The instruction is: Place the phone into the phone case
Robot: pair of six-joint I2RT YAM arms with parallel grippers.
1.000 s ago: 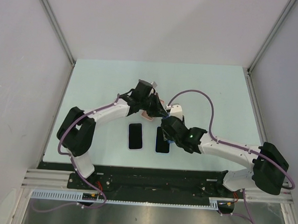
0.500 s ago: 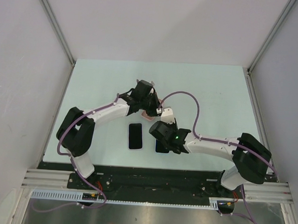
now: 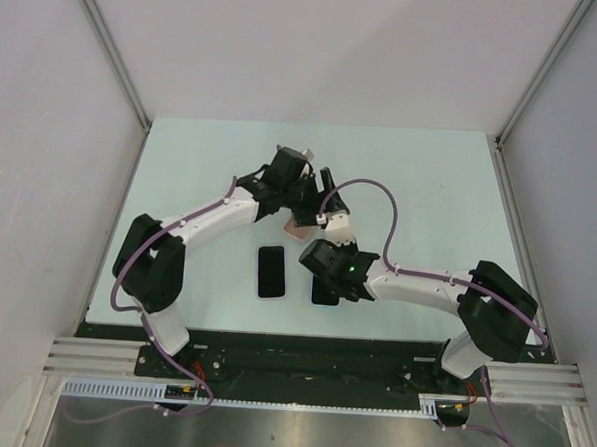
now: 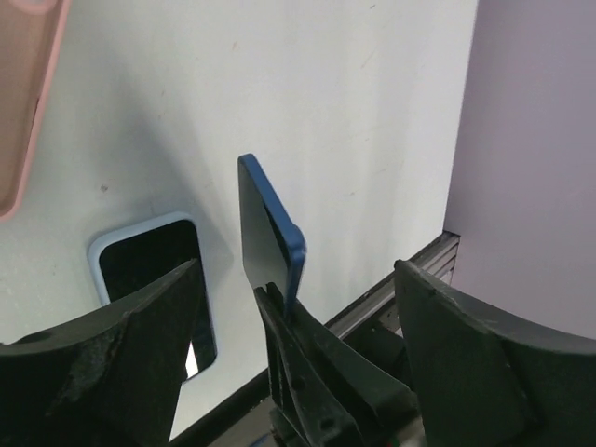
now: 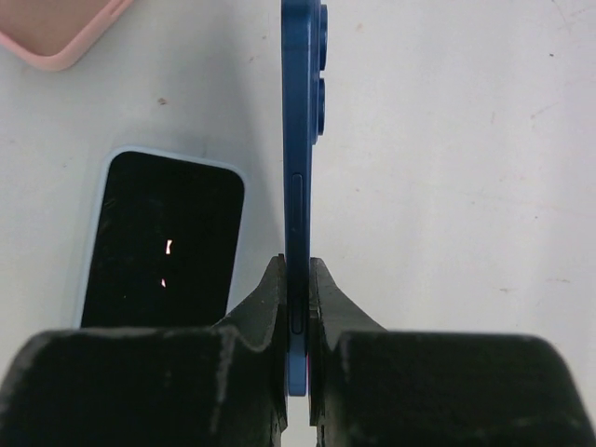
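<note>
The blue phone (image 5: 300, 140) stands on edge above the table, and my right gripper (image 5: 296, 270) is shut on its lower end. Seen from the left wrist, the same blue phone (image 4: 270, 233) rises between the fingers of my left gripper (image 4: 296, 270). Those fingers are spread wide on either side and do not touch it. The empty pink phone case (image 3: 300, 227) lies on the table just beneath both grippers. A corner of the pink case (image 5: 56, 28) shows in the right wrist view.
A dark phone (image 3: 270, 271) lies flat near the front of the table. Beside it lies another phone in a light blue case (image 5: 163, 237), partly under my right arm in the top view. The metal rail (image 4: 410, 279) runs along the near edge.
My left gripper has opened and let go of the blue phone. My right gripper has moved in to the left and shut on it.
</note>
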